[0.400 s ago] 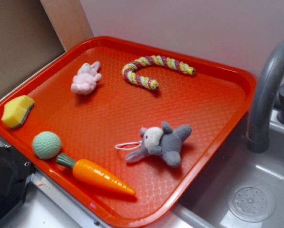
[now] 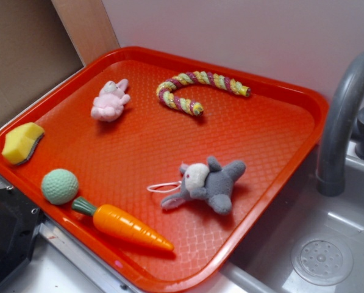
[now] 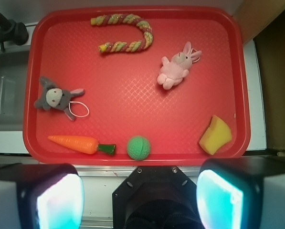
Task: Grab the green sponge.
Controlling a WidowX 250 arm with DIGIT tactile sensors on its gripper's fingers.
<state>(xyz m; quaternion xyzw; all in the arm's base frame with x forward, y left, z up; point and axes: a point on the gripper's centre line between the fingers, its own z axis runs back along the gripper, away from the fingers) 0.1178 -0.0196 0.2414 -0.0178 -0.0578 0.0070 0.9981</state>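
The green sponge (image 2: pixel 22 142) is a small yellow foam block with a thin dark scouring layer. It lies at the left edge of the red tray (image 2: pixel 316 104). In the wrist view the sponge (image 3: pixel 215 135) sits in the tray's near right corner, ahead and to the right of my gripper (image 3: pixel 141 200). The gripper hangs over the counter just short of the tray rim (image 3: pixel 30 71), open, with its two fingers (image 3: pixel 61 202) wide apart and nothing between them.
On the tray also lie a pale green ball (image 2: pixel 60 186), a toy carrot (image 2: pixel 124 226), a grey plush (image 2: pixel 209 183), a pink bunny (image 2: pixel 110 101) and a striped rope (image 2: pixel 194 85). A grey faucet (image 2: pixel 343 116) and a sink (image 2: pixel 322 256) stand to the right.
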